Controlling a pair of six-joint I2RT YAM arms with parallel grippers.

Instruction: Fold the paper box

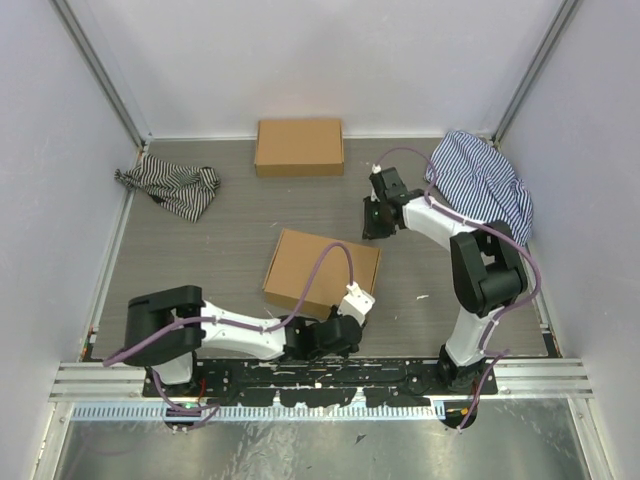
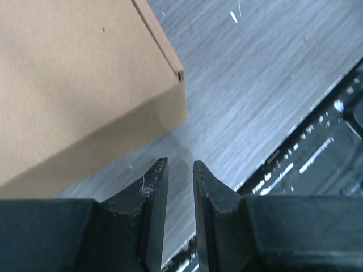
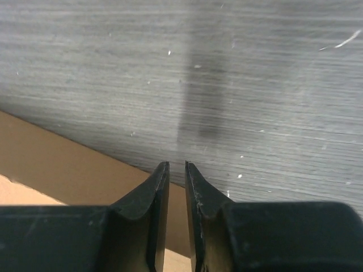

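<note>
Just now my left gripper [image 2: 180,164] sits low over the table [image 1: 230,240] just off the near right corner of the paper box [image 1: 322,268]; its fingers stand a narrow slit apart with nothing between them, and only grey tabletop shows through the gap. From my left wrist the paper box fills the upper left, its lid flat and a small seam notch showing at the corner; the fingertips are clear of its wall. The paper box lies closed and skewed in the middle of the table, between my two arms. My right gripper [image 3: 177,164] hangs beyond the box's far right corner, also parted by a thin gap and holding nothing; its tips seem to overlap the cardboard edge in the wrist view, though I cannot tell whether they touch. A second brown box [image 1: 298,147] rests at the back wall; one striped cloth [image 1: 170,188] lies far left, another striped cloth [image 1: 485,185] far right.
</note>
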